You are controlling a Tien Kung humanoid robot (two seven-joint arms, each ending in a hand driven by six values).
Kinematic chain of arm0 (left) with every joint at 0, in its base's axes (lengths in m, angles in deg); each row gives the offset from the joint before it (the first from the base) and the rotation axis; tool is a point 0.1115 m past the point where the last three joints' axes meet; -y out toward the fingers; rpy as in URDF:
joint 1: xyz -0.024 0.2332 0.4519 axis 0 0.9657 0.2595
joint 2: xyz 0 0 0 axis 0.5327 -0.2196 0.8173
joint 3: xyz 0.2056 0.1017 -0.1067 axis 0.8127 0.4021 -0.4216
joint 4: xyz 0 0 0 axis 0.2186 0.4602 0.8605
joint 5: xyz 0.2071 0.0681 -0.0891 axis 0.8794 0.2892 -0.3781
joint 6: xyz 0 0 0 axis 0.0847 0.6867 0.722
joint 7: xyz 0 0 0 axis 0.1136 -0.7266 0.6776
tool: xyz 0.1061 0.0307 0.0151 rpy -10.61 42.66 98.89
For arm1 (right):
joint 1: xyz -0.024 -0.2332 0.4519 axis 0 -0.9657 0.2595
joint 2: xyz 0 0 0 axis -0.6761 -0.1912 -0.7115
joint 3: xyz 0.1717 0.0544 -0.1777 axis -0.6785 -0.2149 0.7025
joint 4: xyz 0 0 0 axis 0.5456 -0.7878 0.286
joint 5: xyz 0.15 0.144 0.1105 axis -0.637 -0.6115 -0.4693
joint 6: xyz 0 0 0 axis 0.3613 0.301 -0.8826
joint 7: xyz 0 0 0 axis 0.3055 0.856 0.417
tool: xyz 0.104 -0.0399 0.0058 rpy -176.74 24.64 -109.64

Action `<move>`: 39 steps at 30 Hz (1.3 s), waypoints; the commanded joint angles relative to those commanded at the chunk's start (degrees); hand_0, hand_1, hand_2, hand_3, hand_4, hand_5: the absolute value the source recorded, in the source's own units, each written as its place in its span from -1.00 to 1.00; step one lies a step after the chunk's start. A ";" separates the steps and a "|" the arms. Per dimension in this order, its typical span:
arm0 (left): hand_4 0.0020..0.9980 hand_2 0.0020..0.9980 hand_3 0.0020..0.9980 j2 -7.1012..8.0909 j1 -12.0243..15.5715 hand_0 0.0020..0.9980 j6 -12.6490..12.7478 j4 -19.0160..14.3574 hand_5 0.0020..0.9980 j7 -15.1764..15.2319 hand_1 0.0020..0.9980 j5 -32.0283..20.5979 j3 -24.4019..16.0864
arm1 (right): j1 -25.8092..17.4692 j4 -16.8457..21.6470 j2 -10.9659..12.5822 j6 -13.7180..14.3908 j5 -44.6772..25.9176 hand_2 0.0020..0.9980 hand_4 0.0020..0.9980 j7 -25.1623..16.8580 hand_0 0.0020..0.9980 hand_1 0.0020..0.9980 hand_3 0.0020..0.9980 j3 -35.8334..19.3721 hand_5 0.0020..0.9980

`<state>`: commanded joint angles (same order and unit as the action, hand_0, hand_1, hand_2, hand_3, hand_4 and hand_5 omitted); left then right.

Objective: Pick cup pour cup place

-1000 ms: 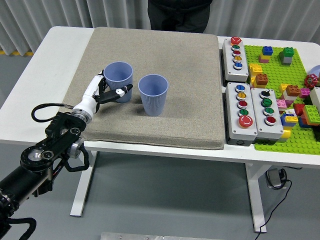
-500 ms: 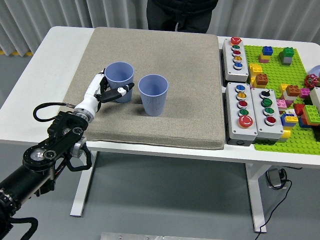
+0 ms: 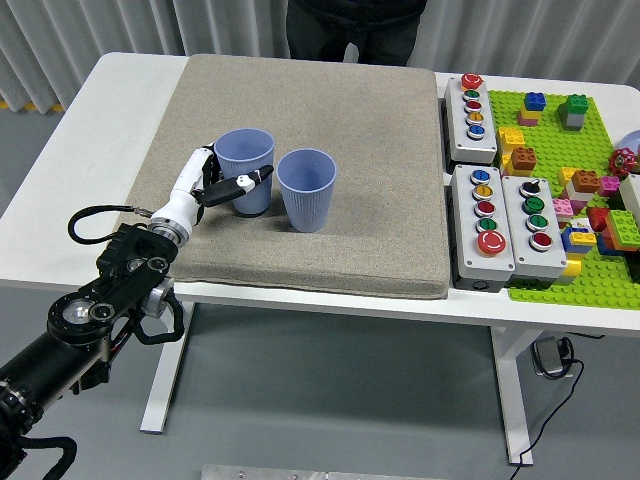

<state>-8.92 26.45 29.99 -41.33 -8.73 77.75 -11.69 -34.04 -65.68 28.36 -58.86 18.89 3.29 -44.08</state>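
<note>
Left hand (image 3: 215, 183) wrapped around 1 blue cup (image 3: 246, 168), just beside a 2nd blue cup (image 3: 306, 188), both upright on grey mat (image 3: 380, 150).

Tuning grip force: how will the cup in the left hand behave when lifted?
The held cup looks thin-walled and ribbed, so it is probably light and may dent under a hard squeeze by the left hand. Tall with a narrow base on a soft mat, it could tip, possibly against the other cup close beside it.
</note>
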 joint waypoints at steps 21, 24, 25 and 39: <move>0.65 0.05 0.06 4.52 5.69 0.16 1.63 -15.53 -0.67 -4.80 0.01 21.10 -8.40 | -0.79 -0.03 0.00 -0.03 0.14 0.19 -1.00 -0.17 0.39 0.27 0.19 -0.34 -0.50; 0.64 0.06 0.06 5.39 5.83 0.17 0.81 -19.06 -0.70 -7.11 0.02 27.92 -8.61 | -0.99 -0.01 -0.01 -0.08 0.38 0.19 -1.00 -0.12 0.39 0.27 0.19 -0.42 -0.50; 0.64 0.06 0.06 5.45 5.83 0.17 0.74 -19.33 -0.70 -7.26 0.02 29.50 -8.61 | -1.01 -0.01 0.00 -0.08 0.39 0.19 -1.00 -0.12 0.39 0.27 0.19 -0.42 -0.50; 0.63 0.06 0.06 7.94 3.52 0.17 -1.84 -24.02 -0.73 -11.68 0.02 44.77 -5.33 | -1.26 -0.06 0.09 0.05 0.03 0.19 -1.00 -0.28 0.39 0.27 0.19 -0.35 -0.50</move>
<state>-0.98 29.97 28.16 -65.35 -20.41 122.52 -17.02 -35.30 -65.75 28.45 -58.81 18.92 3.01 -44.42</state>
